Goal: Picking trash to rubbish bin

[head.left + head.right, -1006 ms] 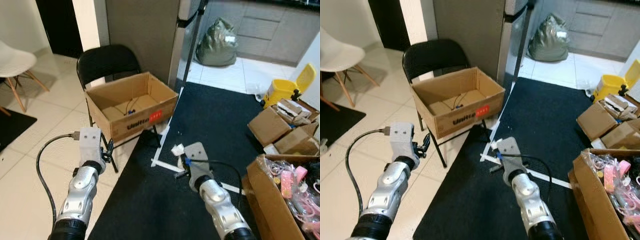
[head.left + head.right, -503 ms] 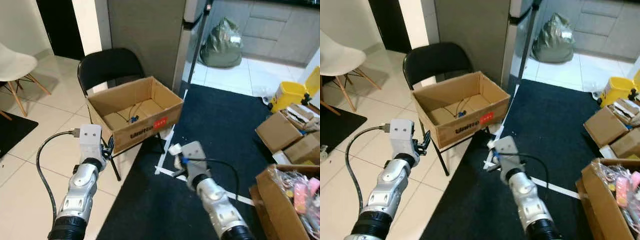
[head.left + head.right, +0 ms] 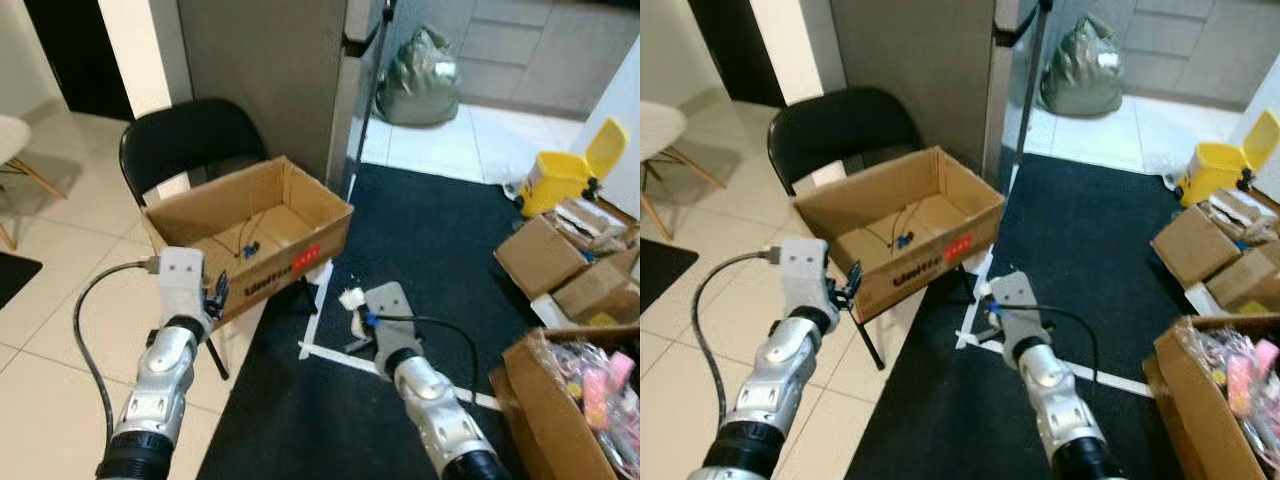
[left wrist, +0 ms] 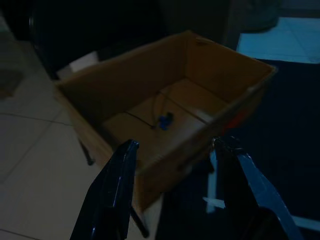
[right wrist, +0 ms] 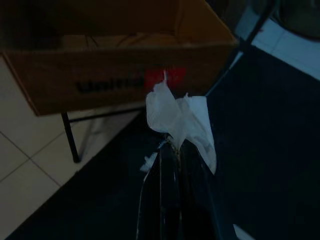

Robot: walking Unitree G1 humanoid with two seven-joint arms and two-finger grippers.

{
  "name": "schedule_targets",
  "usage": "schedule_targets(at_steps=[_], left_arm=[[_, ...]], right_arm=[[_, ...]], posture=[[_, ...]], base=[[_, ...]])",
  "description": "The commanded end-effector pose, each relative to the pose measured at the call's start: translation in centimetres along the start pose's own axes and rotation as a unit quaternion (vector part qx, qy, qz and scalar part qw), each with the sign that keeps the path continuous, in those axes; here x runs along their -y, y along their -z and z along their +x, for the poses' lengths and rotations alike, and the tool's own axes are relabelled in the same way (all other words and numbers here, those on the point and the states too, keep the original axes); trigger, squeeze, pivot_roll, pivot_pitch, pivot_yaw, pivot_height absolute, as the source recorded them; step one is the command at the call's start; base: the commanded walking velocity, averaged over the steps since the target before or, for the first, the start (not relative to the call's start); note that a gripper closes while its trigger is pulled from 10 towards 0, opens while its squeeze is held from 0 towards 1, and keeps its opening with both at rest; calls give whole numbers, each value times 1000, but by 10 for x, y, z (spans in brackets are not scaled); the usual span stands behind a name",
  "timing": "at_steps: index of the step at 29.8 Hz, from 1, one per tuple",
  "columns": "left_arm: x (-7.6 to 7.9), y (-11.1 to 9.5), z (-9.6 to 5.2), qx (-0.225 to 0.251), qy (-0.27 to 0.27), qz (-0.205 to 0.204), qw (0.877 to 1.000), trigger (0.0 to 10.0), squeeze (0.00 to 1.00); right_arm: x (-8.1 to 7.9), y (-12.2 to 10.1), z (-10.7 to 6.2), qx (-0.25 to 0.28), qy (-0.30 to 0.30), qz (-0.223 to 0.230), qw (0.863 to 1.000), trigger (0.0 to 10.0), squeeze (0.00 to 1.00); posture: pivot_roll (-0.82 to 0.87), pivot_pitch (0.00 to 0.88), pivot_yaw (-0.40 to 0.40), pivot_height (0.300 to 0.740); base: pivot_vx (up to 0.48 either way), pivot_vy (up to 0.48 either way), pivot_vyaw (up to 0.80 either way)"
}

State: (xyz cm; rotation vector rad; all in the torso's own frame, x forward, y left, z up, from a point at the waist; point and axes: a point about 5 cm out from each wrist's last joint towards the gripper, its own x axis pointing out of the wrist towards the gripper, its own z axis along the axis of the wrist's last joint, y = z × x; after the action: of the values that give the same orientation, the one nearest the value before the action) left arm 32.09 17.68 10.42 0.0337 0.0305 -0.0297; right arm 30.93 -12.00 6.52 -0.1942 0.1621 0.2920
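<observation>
white crumpled tissue (image 5: 181, 119), pinched in right end effector (image 5: 172, 150)

The box (image 3: 898, 229) carried dark lettering on its front wall that seemed to read "Unitree", though it was too blurred to be sure. Beside it sat a red label (image 3: 958, 245) whose print was illegible.

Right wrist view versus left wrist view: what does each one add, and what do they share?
The right wrist view shows the right hand shut on a crumpled white tissue, with the box's printed side and red label ahead. The left wrist view shows the left hand open, holding nothing, looking into the box at a small blue item on a thin cord. Both share the open cardboard box and the dark mat beside it.
</observation>
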Motion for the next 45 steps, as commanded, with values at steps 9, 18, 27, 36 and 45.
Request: schedule_targets(at_steps=[9, 18, 27, 36, 45], left_arm=[[-3, 3, -2, -8, -5, 0, 1000, 10000, 8], [-3, 3, -2, -7, -7, 0, 1000, 10000, 8], [-4, 3, -2, -7, -8, -1, 1000, 10000, 12], [-4, 3, -2, -6, -9, -2, 1000, 10000, 8], [-4, 3, -2, -7, -10, -2, 1000, 10000, 8]], right_arm=[[-7, -2, 1, 8, -11, 4, 1000, 10000, 0], [-8, -6, 2, 18, -17, 6, 1000, 10000, 0], [-8, -6, 3, 19, -17, 6, 1000, 10000, 0], [-8, -5, 3, 18, -18, 4, 1000, 10000, 0], [-7, -5, 3, 17, -19, 3, 1000, 10000, 0]], posture=[[8, 75, -12, 740], [11, 78, -15, 740], [11, 80, -16, 740], [12, 80, -18, 740], [9, 78, -18, 740]], base=[[332, 0, 0], [331, 0, 0], [331, 0, 0], [331, 0, 0], [330, 0, 0]])
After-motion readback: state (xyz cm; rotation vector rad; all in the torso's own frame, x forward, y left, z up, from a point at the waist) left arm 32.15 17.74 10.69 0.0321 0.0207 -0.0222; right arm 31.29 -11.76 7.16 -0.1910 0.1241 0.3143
